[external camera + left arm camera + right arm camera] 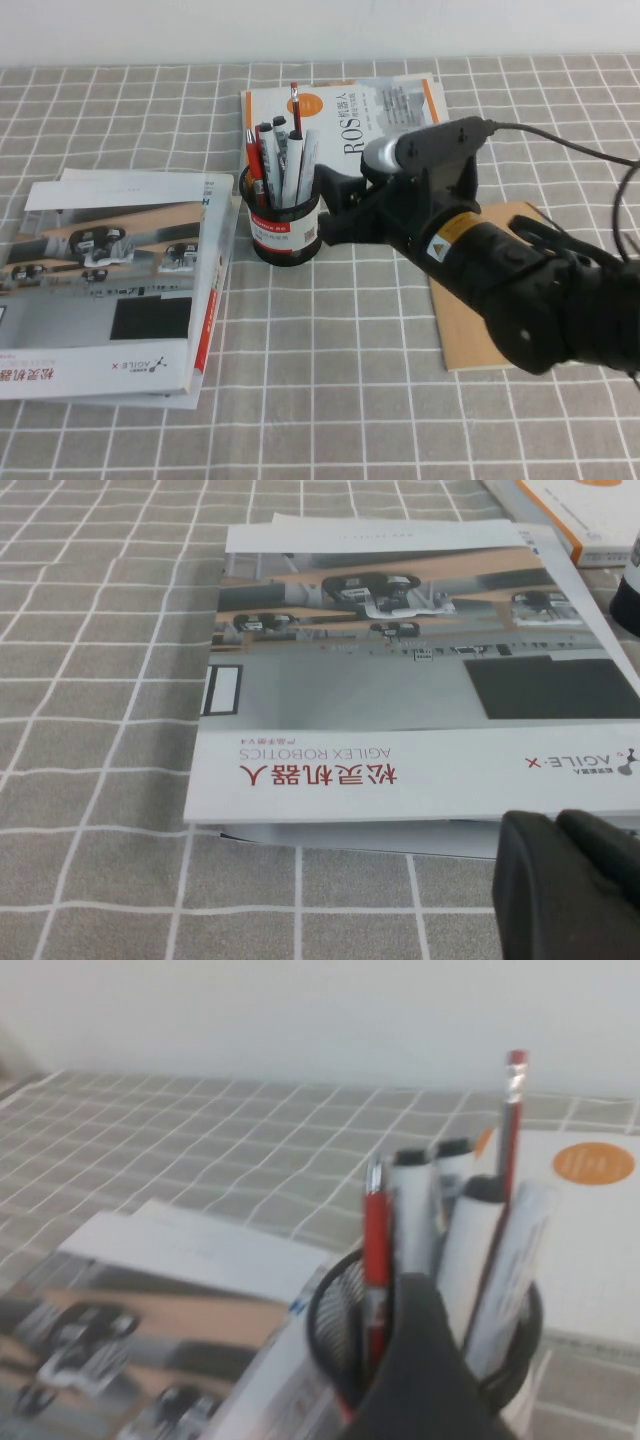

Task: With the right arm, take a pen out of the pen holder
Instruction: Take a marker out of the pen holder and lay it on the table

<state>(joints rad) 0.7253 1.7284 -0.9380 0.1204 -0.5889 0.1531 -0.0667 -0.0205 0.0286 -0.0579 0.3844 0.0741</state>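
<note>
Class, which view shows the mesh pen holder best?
High view: the whole pen holder, right gripper open beside it. Right wrist view: its rim half hidden. Left wrist view: a dark sliver; left gripper near the booklet.

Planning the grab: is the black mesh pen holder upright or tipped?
Upright: black mesh pen holder stands base-down, pens pointing up. Right gripper beside it; left gripper by white booklet.

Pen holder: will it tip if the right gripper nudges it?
Possibly: the mesh pen holder looks light, and its tall pens raise the weight. It may slide on the cloth. The right gripper sits beside it; the left gripper hovers by the booklet.
</note>
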